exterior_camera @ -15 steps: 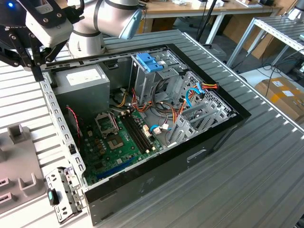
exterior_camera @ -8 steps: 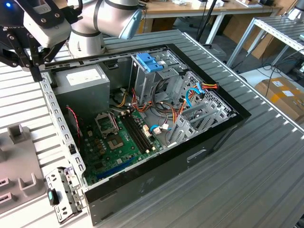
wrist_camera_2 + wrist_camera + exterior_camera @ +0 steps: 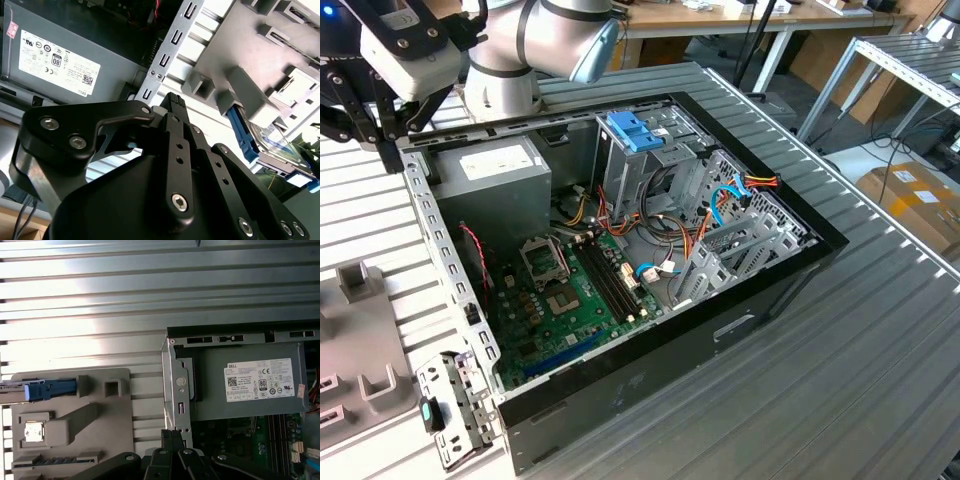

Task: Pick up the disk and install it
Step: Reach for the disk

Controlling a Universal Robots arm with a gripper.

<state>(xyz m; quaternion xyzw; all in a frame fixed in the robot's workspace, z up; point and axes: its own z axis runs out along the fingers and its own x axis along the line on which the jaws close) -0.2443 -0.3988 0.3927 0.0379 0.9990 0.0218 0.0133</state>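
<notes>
The gripper point(image 3: 173, 101), fingers pressed together and holding nothing, hung by the computer case point(image 3: 173, 390) edge, the disk point(image 3: 281, 144) lying apart from it on a grey tray point(image 3: 102, 412).

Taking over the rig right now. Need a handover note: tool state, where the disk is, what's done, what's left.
Tool: shut, holding nothing, over the edge of the open computer case, near the grey power supply.
Disk: lying in the grey fixture on the table beside the case, blue side rail showing, apart from the tool.
Done: nothing visible; the disk is not yet gripped.
Left: the whole job, pick-up and install.
</notes>
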